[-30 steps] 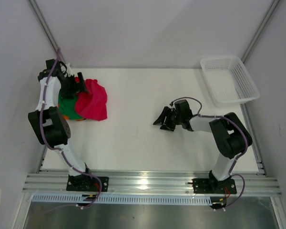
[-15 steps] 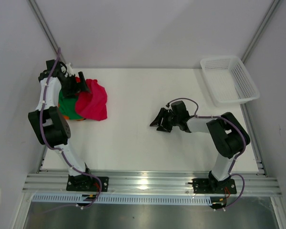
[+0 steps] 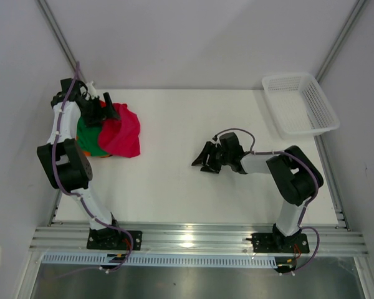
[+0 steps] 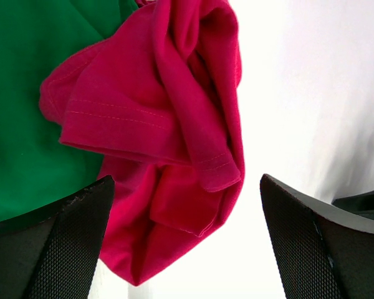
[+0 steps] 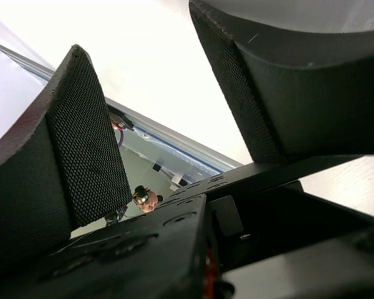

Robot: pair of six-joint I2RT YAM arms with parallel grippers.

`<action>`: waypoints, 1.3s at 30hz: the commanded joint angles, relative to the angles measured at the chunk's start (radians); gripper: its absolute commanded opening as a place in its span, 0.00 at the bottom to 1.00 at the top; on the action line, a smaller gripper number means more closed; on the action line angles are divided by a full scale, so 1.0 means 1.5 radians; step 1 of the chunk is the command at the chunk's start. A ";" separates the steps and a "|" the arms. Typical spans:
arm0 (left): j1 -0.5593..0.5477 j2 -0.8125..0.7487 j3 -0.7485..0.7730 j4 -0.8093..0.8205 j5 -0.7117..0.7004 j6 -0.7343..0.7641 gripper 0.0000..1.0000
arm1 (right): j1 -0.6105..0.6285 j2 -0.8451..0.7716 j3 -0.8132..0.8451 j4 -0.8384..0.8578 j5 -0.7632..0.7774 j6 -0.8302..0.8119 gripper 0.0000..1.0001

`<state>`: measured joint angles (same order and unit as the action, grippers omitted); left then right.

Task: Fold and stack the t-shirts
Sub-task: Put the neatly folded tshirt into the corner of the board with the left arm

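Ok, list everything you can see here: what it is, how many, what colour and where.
table: one, white, fills the middle of the top view
basket: one, white mesh, far right corner of the table
crimson t-shirt: one, crimson, crumpled at the far left, partly over the green one
green t-shirt: one, green, beneath the crimson one, by the left edge
orange cloth: one sliver, orange, peeking out at the green t-shirt's near edge
left end effector: one, black, open, over the t-shirt pile
right end effector: one, black, open and holding nothing, mid-table, right of centre
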<state>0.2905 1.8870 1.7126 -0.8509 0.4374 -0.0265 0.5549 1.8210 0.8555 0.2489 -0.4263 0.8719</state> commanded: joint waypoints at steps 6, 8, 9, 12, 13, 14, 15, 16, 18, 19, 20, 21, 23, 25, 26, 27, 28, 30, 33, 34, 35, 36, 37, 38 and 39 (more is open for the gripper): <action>-0.003 0.014 0.015 0.012 0.043 -0.006 1.00 | 0.017 0.023 0.000 -0.012 0.035 0.014 0.62; -0.004 0.015 0.017 0.011 0.038 -0.004 0.99 | 0.020 0.023 0.000 -0.009 0.036 0.016 0.62; -0.004 0.014 0.014 0.010 0.031 -0.003 0.99 | 0.020 0.023 0.000 -0.009 0.037 0.016 0.62; -0.004 0.013 0.014 0.010 0.017 0.000 0.99 | 0.022 0.023 0.000 -0.009 0.039 0.016 0.62; -0.004 0.013 0.014 0.009 0.011 0.001 0.99 | 0.022 0.023 0.000 -0.010 0.040 0.017 0.62; -0.004 0.014 0.013 0.010 0.008 0.001 0.99 | 0.022 0.023 -0.001 -0.012 0.040 0.016 0.62; -0.004 0.018 0.011 0.010 0.006 0.002 1.00 | 0.023 0.024 -0.001 -0.013 0.039 0.016 0.62; -0.004 0.019 0.012 0.010 0.002 0.003 0.99 | 0.023 0.022 -0.001 -0.014 0.039 0.015 0.62; -0.004 0.021 0.013 0.007 -0.004 0.005 1.00 | 0.023 0.022 -0.001 -0.018 0.040 0.013 0.62; -0.004 0.019 0.008 0.006 -0.009 0.006 0.99 | 0.023 0.022 -0.001 -0.019 0.040 0.012 0.62; -0.003 0.016 0.010 0.008 -0.010 0.007 1.00 | 0.023 0.022 -0.001 -0.019 0.040 0.012 0.62; -0.002 0.014 0.015 0.009 -0.011 0.007 1.00 | 0.023 0.025 0.001 -0.019 0.038 0.014 0.62; 0.000 0.015 0.021 0.004 -0.011 0.007 0.99 | 0.023 0.026 0.001 -0.018 0.038 0.014 0.62; 0.001 0.018 0.023 0.003 -0.012 0.006 1.00 | 0.024 0.025 0.001 -0.019 0.038 0.013 0.62; 0.002 0.018 0.019 0.005 -0.014 0.006 0.99 | 0.024 0.024 0.000 -0.020 0.038 0.012 0.62; 0.002 0.018 0.018 0.007 -0.016 0.007 0.99 | 0.025 0.024 0.000 -0.021 0.039 0.012 0.62; 0.002 0.018 0.016 0.008 -0.016 0.007 0.99 | 0.024 0.023 0.000 -0.022 0.039 0.011 0.62; 0.002 0.021 0.012 0.009 -0.024 0.008 0.99 | 0.024 0.022 -0.001 -0.026 0.039 0.007 0.62; 0.002 0.027 0.013 0.009 -0.025 0.009 1.00 | 0.023 0.018 -0.003 -0.032 0.039 0.002 0.62; 0.002 0.030 0.014 0.010 -0.025 0.009 1.00 | 0.023 0.018 -0.003 -0.033 0.039 0.001 0.62; 0.003 0.033 0.014 0.011 -0.024 0.009 1.00 | 0.023 0.017 -0.003 -0.035 0.038 -0.002 0.62; 0.002 0.035 0.016 0.010 -0.023 0.008 1.00 | 0.022 0.017 -0.003 -0.036 0.038 -0.002 0.62; 0.002 0.038 0.015 0.011 -0.022 0.008 1.00 | 0.022 0.018 -0.003 -0.037 0.037 -0.002 0.62; 0.002 0.040 0.014 0.012 -0.019 0.008 0.99 | 0.021 0.017 -0.003 -0.039 0.037 -0.003 0.62; 0.002 0.045 0.014 0.012 -0.018 0.007 0.99 | 0.020 0.016 -0.003 -0.040 0.037 -0.004 0.62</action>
<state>0.2897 1.9396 1.7130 -0.8471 0.4110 -0.0257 0.5812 1.8271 0.8558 0.2676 -0.4049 0.9035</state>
